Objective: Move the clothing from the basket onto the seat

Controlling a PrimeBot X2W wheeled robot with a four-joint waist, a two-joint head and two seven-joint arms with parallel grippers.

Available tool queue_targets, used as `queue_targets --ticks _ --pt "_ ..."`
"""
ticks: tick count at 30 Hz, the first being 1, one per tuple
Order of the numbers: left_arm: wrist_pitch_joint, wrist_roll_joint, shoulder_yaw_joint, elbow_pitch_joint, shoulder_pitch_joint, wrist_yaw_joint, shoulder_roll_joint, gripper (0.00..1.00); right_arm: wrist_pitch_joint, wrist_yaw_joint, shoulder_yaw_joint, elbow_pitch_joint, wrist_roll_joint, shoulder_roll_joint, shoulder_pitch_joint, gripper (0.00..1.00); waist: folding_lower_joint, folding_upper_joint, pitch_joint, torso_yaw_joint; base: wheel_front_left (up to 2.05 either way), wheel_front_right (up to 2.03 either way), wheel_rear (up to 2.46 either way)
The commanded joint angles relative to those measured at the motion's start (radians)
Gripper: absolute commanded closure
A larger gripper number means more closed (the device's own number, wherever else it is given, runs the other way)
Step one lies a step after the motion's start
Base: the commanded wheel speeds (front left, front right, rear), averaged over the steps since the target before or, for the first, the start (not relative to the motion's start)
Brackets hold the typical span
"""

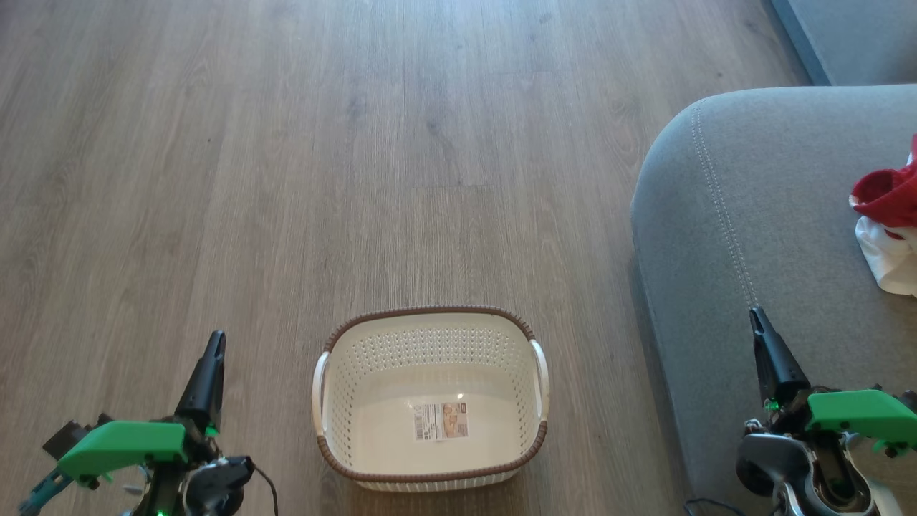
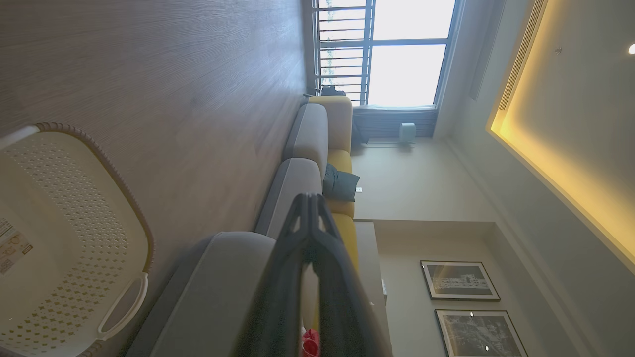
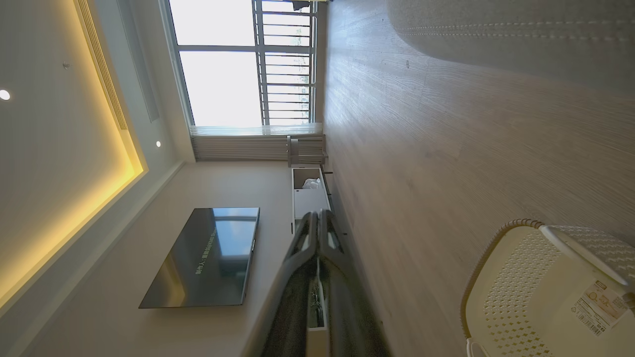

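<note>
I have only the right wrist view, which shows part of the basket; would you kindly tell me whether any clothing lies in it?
Observer: No, the head view shows the basket empty, bare but for its paper label.
Operator: Thank you. Where is the clothing?
Observer: The red and white clothing lies on the grey seat, at the head view's right edge.
Operator: And the left gripper?
Observer: The left gripper is shut, empty, above the floor left of the basket.
</note>
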Motion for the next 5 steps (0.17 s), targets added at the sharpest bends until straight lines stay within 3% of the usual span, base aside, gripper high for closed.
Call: queue_targets --ticks 1,5 --pt "0.006 0.006 0.033 -0.029 -0.058 -0.009 0.006 1.00 0.005 0.001 0.018 -0.037 0.006 -0.014 -0.051 1.00 0.0000 0.0000 0.000 0.000 0.00 0.00 0.00" --pt "0.007 0.006 0.034 -0.029 -0.058 -0.009 0.005 1.00 0.005 0.001 0.018 -0.037 0.006 -0.014 -0.051 1.00 0.0000 0.0000 0.000 0.000 0.00 0.00 0.00"
